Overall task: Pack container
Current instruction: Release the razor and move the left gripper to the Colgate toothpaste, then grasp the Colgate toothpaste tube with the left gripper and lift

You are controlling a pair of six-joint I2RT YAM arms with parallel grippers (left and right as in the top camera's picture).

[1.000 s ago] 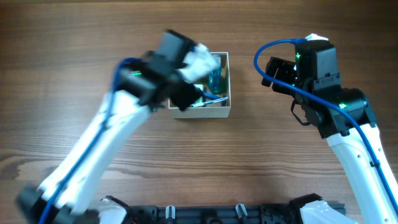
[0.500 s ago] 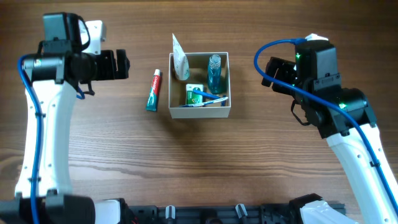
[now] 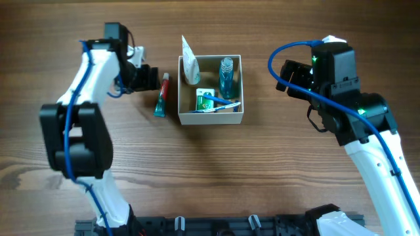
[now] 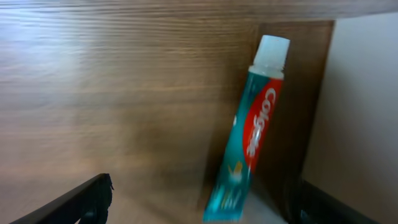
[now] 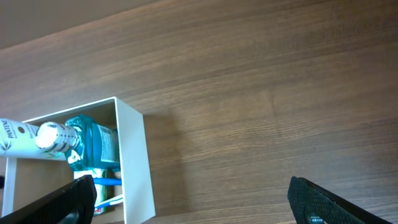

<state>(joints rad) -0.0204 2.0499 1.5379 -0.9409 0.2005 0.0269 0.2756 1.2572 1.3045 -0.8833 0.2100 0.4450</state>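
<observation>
Hovered at tube (image 3: 161,95) with left fingers (image 3: 152,77) wide; risked clipping container (image 3: 210,118) wall, skidding tube away. Held right fingers (image 3: 290,78) wide, empty.

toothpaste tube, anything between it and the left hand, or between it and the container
Nothing visible. The left hand is open right beside the toothpaste tube, with only bare table between. The tube lies just outside the left wall of the container, and would only need lifting over it.

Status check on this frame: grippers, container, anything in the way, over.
Both open: left gripper at toothpaste, not gripping; right gripper empty, right of container. Toothpaste on table, outside container. Nothing blocking.
</observation>
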